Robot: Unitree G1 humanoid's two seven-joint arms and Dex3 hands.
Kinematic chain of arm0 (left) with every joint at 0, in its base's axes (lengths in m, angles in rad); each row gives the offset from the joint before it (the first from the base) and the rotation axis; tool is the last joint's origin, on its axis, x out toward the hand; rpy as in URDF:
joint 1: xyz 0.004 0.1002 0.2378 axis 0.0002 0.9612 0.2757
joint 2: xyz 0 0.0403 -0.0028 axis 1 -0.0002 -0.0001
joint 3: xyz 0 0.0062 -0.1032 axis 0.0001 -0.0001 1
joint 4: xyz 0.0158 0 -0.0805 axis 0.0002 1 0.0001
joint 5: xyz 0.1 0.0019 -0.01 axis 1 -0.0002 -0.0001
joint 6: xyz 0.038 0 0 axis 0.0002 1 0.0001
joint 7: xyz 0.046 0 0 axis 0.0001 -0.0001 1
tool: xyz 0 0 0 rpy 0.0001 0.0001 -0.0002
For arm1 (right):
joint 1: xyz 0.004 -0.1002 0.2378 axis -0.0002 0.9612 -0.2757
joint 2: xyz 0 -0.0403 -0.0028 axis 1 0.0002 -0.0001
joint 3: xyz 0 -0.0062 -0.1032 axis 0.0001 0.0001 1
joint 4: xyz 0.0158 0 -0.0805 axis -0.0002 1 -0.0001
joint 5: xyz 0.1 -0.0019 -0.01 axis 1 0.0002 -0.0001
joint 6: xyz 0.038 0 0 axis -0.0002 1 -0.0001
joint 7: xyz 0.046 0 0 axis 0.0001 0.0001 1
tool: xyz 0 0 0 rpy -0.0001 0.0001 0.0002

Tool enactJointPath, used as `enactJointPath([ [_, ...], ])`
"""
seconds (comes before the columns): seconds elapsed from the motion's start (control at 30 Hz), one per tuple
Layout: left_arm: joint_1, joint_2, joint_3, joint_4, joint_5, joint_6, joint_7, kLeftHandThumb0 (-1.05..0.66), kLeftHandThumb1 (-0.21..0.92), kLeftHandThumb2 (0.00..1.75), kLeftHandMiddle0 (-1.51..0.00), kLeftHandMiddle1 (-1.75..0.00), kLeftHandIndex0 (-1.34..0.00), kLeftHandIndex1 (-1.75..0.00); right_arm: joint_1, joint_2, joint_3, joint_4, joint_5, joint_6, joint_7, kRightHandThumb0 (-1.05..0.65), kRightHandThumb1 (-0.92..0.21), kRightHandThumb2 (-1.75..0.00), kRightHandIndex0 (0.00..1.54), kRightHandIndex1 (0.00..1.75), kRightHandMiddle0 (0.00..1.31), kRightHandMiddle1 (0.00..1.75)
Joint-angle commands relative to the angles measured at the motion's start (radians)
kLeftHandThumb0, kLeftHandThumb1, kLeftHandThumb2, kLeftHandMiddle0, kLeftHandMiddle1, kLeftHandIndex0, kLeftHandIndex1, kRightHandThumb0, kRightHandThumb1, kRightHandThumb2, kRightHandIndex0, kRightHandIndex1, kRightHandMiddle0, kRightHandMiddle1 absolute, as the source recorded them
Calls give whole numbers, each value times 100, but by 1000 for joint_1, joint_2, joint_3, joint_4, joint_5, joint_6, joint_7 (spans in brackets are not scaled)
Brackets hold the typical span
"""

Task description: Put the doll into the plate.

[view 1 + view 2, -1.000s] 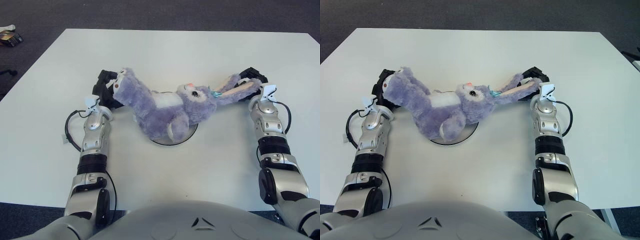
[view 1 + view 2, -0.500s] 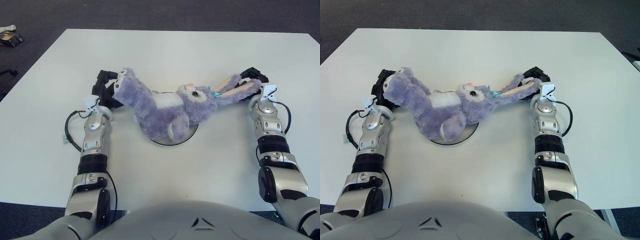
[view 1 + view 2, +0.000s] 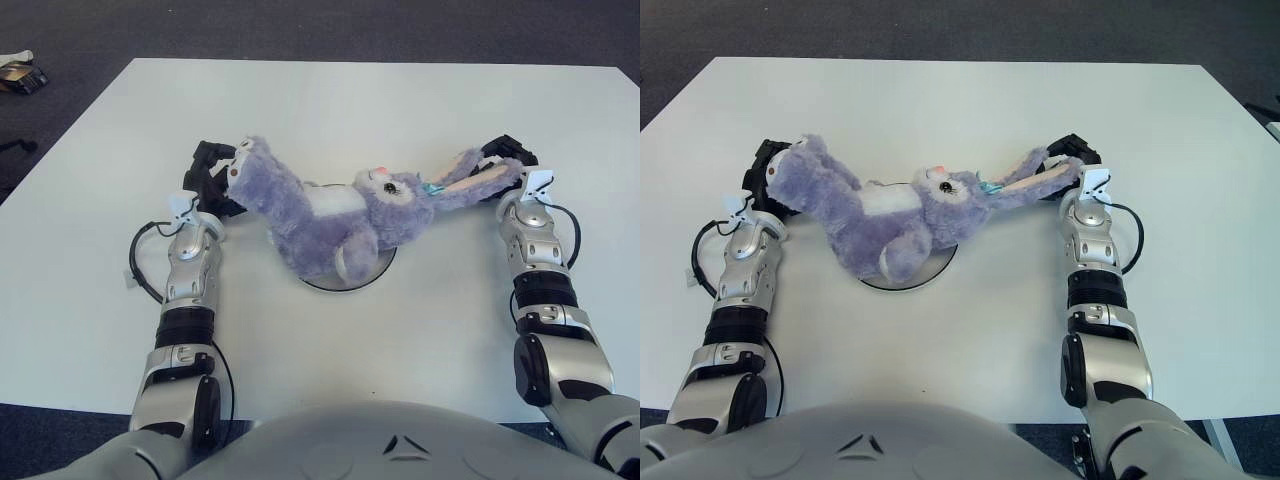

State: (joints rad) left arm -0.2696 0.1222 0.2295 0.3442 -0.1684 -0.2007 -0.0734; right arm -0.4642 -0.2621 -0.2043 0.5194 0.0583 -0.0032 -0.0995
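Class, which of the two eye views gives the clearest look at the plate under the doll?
The left eye view, narrowly: the plate's near rim shows below the doll, with a little of the far rim. The right eye view shows mainly the near rim.

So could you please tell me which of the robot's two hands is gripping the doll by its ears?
The right hand: it holds the doll's long ears, while the left hand holds its foot end.

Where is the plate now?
Mid-table, the plate sits under the doll, its near rim and a little of its far rim showing, between the left hand and right hand.
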Motion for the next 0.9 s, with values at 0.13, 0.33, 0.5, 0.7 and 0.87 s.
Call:
enactJointPath([
  [0.13, 31, -13, 3, 35, 1, -16, 9, -2, 29, 137, -68, -173, -36, -175, 49, 8, -10, -16, -5, 5, -13, -1, 8, -175, 90, 175, 72, 168],
  [0.33, 24, -11, 5, 51, 8, -22, 19, -2, 28, 138, -69, -173, -37, -175, 61, 5, -18, -42, -2, 5, -17, -1, 8, -175, 90, 175, 72, 168],
  [0.5, 22, -8, 6, 58, 11, -34, 22, -2, 28, 139, -69, -174, -37, -175, 82, 8, -27, -90, 2, 15, -28, -1, 8, -174, 90, 175, 72, 167],
  [0.7, 22, -5, 8, 61, 9, -41, 18, -2, 28, 138, -68, -174, -37, -175, 101, 10, -35, -132, -1, 28, -40, -1, 8, -174, 90, 175, 72, 167],
  [0.87, 24, -6, 10, 54, 2, -37, 14, -2, 27, 140, -69, -175, -38, -175, 115, 13, -41, -165, 1, 39, -46, -1, 6, -173, 89, 175, 70, 168],
])
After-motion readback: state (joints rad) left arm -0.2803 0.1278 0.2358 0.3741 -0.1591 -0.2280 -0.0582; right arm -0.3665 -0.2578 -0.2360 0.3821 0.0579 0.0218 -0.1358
